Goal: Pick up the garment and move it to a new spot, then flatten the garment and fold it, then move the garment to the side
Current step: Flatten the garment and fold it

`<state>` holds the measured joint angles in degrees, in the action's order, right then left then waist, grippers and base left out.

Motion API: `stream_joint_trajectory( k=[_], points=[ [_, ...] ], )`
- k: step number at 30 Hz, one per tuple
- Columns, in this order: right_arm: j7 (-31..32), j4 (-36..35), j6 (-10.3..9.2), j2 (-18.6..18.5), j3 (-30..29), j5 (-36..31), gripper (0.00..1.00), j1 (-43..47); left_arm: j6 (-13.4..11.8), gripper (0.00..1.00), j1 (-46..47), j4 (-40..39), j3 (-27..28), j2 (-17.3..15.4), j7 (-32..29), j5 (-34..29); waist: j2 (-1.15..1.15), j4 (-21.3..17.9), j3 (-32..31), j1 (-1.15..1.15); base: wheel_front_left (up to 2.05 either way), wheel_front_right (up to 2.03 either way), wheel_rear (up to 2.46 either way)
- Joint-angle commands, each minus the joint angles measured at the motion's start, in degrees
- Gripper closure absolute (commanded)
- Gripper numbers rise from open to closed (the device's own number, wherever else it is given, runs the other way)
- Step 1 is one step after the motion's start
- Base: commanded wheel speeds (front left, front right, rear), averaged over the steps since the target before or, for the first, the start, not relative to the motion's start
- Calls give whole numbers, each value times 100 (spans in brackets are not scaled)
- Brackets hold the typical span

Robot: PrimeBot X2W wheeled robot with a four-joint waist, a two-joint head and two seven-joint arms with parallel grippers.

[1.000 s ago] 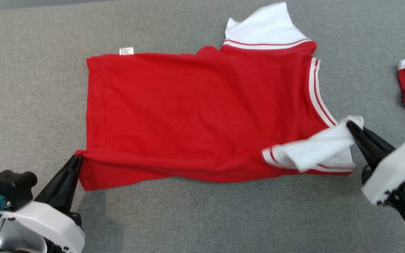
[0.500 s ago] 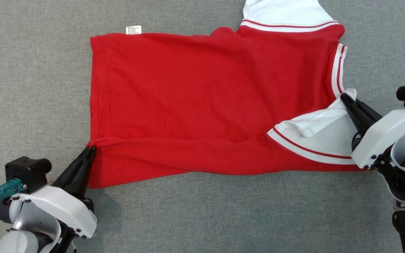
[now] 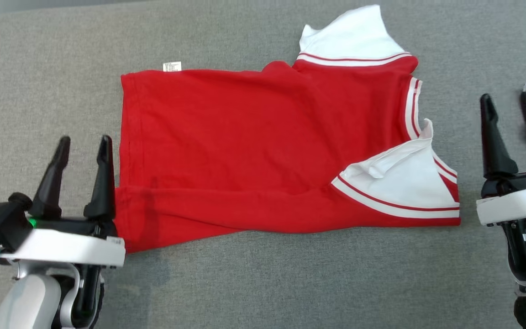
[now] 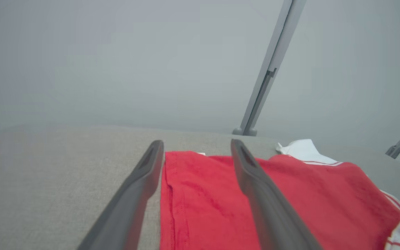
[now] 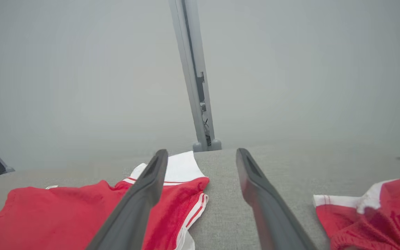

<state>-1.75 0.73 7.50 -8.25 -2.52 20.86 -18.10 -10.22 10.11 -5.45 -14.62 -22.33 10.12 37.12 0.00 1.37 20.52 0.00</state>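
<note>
Grey table [image 3: 263,278] holds the red garment [image 3: 254,146]; left gripper [image 3: 85,138] and right gripper [image 3: 505,96] gape, empty

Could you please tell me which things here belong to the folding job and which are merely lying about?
Part of the job: red shirt; left gripper and right gripper, both open.
Just lying about: second red garment at the right edge; metal post behind the grey surface.
</note>
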Motion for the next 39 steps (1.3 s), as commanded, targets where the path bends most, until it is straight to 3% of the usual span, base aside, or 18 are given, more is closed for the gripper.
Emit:
stream_joint_trajectory(
  k=[1, 7, 13, 27, 39],
  points=[
    [-319, -11, -2, -37, -17, -254, 0, 41, -50, 0, 171, 68, 34, 29, 163, -159, 0, -59, -129, 0, 0, 0, 0],
    [-969, 199, -2, 21, 52, -798, 0, 194, -12, 0, 385, 311, 60, 159, 457, -569, 0, -129, -389, 0, 0, 0, 0],
    [-1201, 591, -2, 108, 172, -1013, 0, 455, 138, 0, 136, 606, 159, 288, 510, -880, 0, -186, -627, 0, 0, 0, 0],
    [-1298, 1115, -2, 25, 286, -913, 0, 357, 435, 0, -155, 983, 448, 593, 514, -1208, 0, -157, -757, 0, 0, 0, 0],
    [-1115, 2200, -2, 100, 501, -897, 0, 633, 761, 0, -665, 1844, 352, 999, 507, -1126, 0, -114, -516, 0, 0, 0, 0]
  ],
)
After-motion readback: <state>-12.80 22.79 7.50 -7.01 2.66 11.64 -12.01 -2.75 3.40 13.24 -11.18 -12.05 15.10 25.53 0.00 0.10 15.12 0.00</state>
